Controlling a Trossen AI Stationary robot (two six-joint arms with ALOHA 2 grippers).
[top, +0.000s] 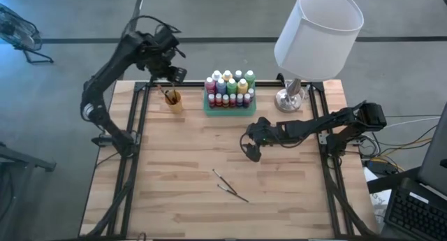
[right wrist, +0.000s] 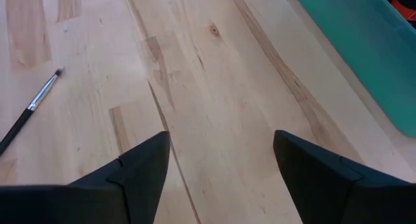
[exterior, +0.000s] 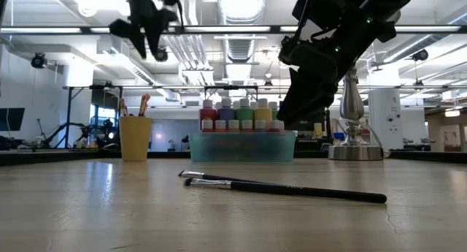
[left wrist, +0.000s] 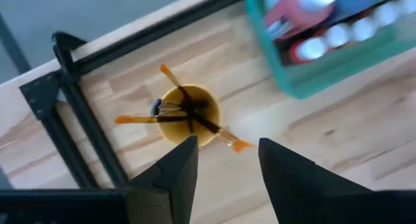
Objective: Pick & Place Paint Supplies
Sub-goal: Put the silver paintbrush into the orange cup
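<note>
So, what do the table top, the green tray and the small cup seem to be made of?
Table top: looks like pale wood with a smooth sealed finish; grain, plank seams and a knot show, and it reflects light in the low view.
Green tray: probably plastic; its wall is translucent teal.
Cup: matte, opaque yellow-orange; plastic or paper, cannot tell which.

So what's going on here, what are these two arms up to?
They are tidying paint supplies on a wooden table. The left claw hovers open and empty above the small orange cup, which already holds a few paintbrushes. The right claw is open and empty too, above bare wood near the middle. Two more brushes lie on the table, not yet picked up. The paint bottles stand packed in the green tray at the back, beside a lamp.
</note>
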